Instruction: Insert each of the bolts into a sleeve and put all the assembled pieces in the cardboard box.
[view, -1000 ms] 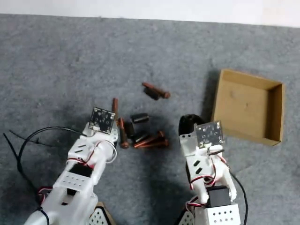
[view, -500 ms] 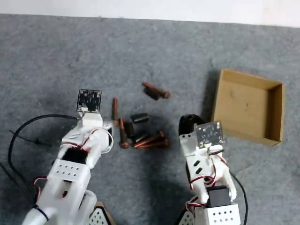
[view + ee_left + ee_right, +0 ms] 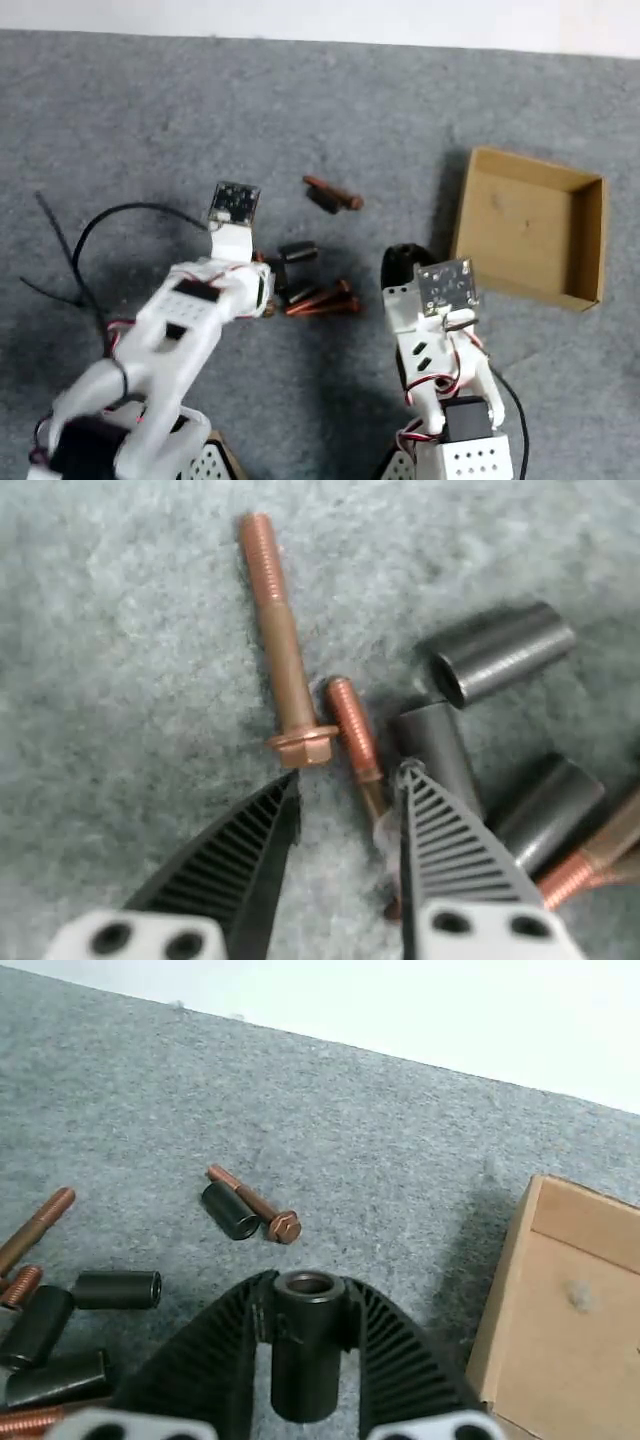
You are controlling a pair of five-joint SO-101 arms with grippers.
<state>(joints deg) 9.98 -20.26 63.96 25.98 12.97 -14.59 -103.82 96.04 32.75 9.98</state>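
My left gripper [image 3: 349,777] hangs open just over the pile, its fingers either side of a short-looking copper bolt [image 3: 352,725]. A longer copper bolt [image 3: 283,645] lies beside it, its head by one fingertip. Three dark sleeves [image 3: 500,650] [image 3: 435,745] [image 3: 550,800] lie close by. My right gripper [image 3: 305,1300] is shut on an upright black sleeve [image 3: 303,1350], which in the high view sits left of the cardboard box [image 3: 530,225]. Another bolt [image 3: 335,192] with a sleeve [image 3: 322,200] against it lies farther back.
Two more bolts [image 3: 320,300] lie side by side between the arms, with a sleeve [image 3: 297,252] above them. The box [image 3: 570,1310] has nothing in it. A black cable [image 3: 110,215] loops left of the left arm. Grey carpet [image 3: 150,120] stretches free at the back.
The left arm swung out to the left, then back right and forward, and now stands over the two bolts by the pile. The right arm has kept still with its sleeve.
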